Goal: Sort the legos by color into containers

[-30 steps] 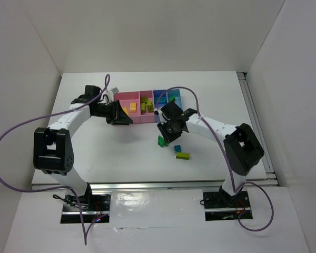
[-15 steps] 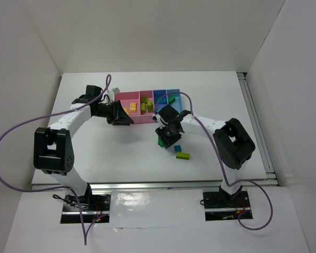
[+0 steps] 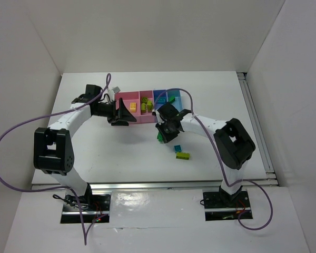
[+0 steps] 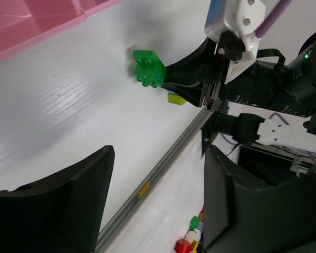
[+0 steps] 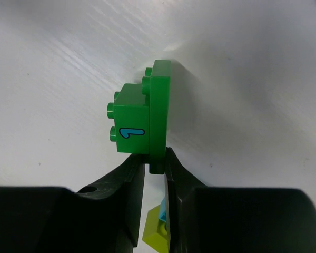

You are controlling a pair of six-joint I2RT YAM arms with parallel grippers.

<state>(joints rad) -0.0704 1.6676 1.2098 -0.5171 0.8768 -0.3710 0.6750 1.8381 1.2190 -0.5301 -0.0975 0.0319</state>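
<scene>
My right gripper (image 3: 165,133) is shut on a dark green lego (image 3: 160,137) in front of the containers; whether the lego is off the table I cannot tell. In the right wrist view the fingertips (image 5: 134,171) pinch the lower edge of this green lego (image 5: 142,124). It also shows in the left wrist view (image 4: 149,68). A cyan lego (image 3: 178,149) and a lime lego (image 3: 183,155) lie just nearer on the table. My left gripper (image 3: 124,114) is open and empty in front of the left pink bin (image 3: 125,100). The row continues with a second pink bin (image 3: 146,95), a blue-violet bin (image 3: 159,94) and a light blue bin (image 3: 175,93).
Yellow legos lie in the left pink bin and lime ones in the second. White walls enclose the table on three sides. A metal rail (image 3: 152,184) runs along the near edge. Purple cables loop from both arms.
My right gripper has moved down and left onto the green lego and closed on it. My left gripper has opened wider by the pink bin.
</scene>
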